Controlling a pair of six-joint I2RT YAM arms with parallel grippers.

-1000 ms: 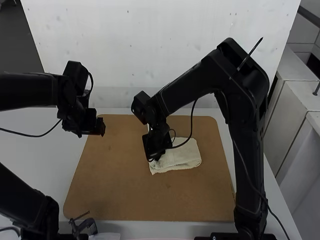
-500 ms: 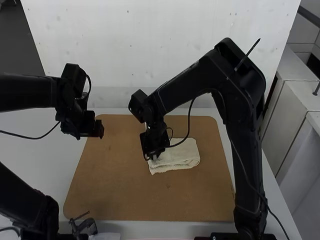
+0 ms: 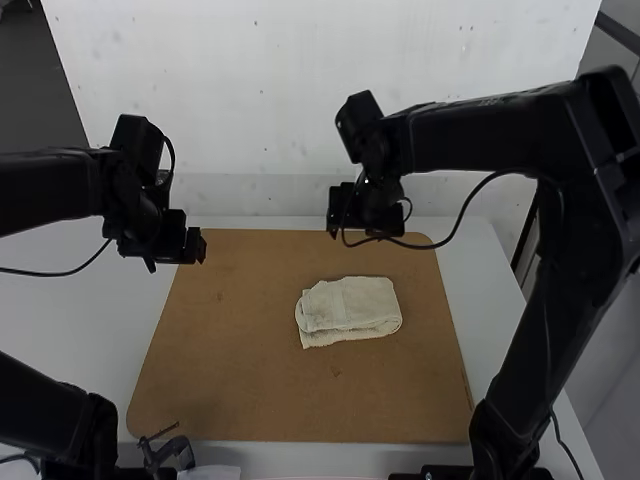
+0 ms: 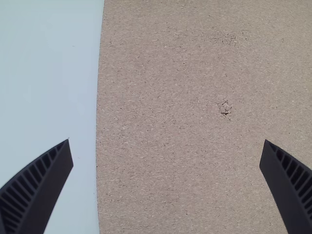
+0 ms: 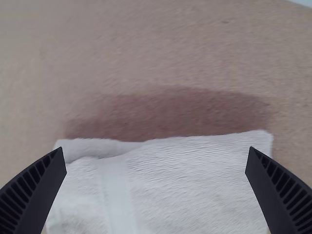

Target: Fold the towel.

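Right hand (image 5: 156,151) apart and empty, I have it at twelve o'clock from the folded towel (image 3: 350,308), which lies toward two o'clock of the middle of the brown board (image 3: 240,380). Left hand (image 4: 166,141) is spread too, at ten o'clock. Folding looks nearly done; I should square the seven o'clock corner lightly, without dragging the upper layers.

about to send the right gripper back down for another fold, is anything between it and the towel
Nothing visible stands in the way: the right gripper is open above the brown board, and the folded towel lies uncovered on it. The left gripper is off to the left side.
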